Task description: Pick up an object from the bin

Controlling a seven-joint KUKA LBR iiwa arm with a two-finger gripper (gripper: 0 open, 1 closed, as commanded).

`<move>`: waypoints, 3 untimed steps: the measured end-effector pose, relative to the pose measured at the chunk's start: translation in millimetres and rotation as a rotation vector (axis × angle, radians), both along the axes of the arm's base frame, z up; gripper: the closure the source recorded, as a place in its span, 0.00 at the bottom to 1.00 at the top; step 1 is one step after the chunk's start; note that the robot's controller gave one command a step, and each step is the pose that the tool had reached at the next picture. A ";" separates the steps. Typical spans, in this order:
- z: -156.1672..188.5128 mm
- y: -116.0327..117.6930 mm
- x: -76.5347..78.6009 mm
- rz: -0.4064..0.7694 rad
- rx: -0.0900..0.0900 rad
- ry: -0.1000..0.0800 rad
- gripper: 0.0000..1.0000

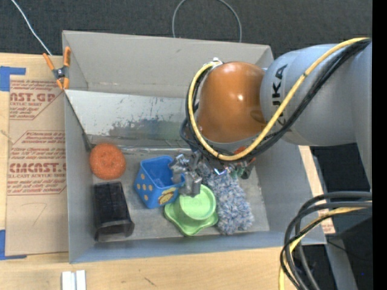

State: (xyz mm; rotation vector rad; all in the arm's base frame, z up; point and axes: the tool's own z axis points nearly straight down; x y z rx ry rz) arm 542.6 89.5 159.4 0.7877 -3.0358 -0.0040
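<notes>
My gripper [188, 180] hangs low in the middle of the bin, its metal fingers reaching down between a blue dice-like cup and a green cup. The green cup [193, 210] lies just below the fingertips, its rim touching or nearly touching them. The blue cup with yellow dots [153, 181] lies right beside the gripper on its left. A blue-grey woolly cloth [233, 204] lies to the right of the green cup, partly under the wrist. Nothing is visibly between the fingers.
An orange scrubby ball [107, 161] sits by the bin's left wall. A black rectangular block [111, 210] lies in the front left corner. The arm with its orange cover and cables hangs over the bin's right half.
</notes>
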 end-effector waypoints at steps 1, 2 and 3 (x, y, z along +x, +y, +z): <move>9.2 -91.7 -18.6 0.190 0.002 -0.004 1.00; -9.7 -50.7 14.6 0.356 0.006 -0.005 1.00; -53.6 -76.4 -1.7 0.499 0.009 -0.025 1.00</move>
